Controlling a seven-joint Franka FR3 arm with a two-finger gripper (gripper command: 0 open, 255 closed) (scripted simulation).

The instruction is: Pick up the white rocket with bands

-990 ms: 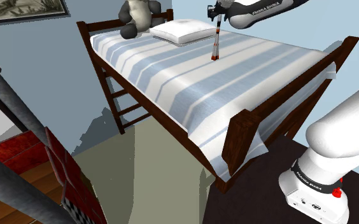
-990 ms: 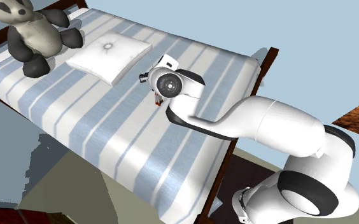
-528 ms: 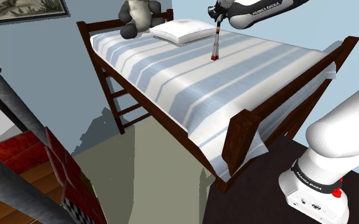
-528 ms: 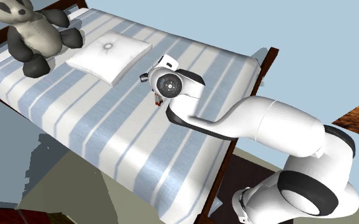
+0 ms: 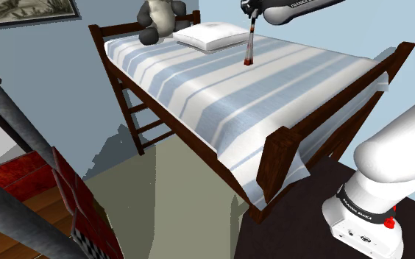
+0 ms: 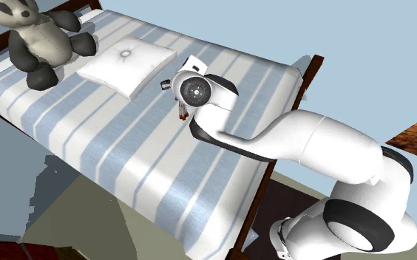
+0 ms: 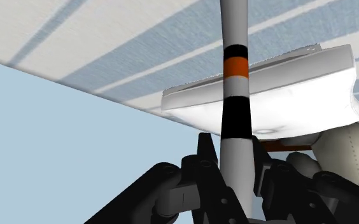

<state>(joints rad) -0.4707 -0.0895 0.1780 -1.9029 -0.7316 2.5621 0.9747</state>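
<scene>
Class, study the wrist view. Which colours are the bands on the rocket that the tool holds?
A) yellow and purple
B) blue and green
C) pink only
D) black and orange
D: the rocket, clasped in the tool, carries a narrow black band, an orange band just beside it, and a wider black band nearer the fingers.

Striped bed [image 5: 199,96]; white pillow [image 5: 212,34]; panda plush [image 6: 41,40] beside it

My shoulder camera looks down across the bed [image 5: 199,88] from beside my base [image 5: 364,213]. The second sits higher and nearer. Both share the pillow [image 5: 212,34]. My wrist camera hugs the rocket [image 7: 235,95].
</scene>
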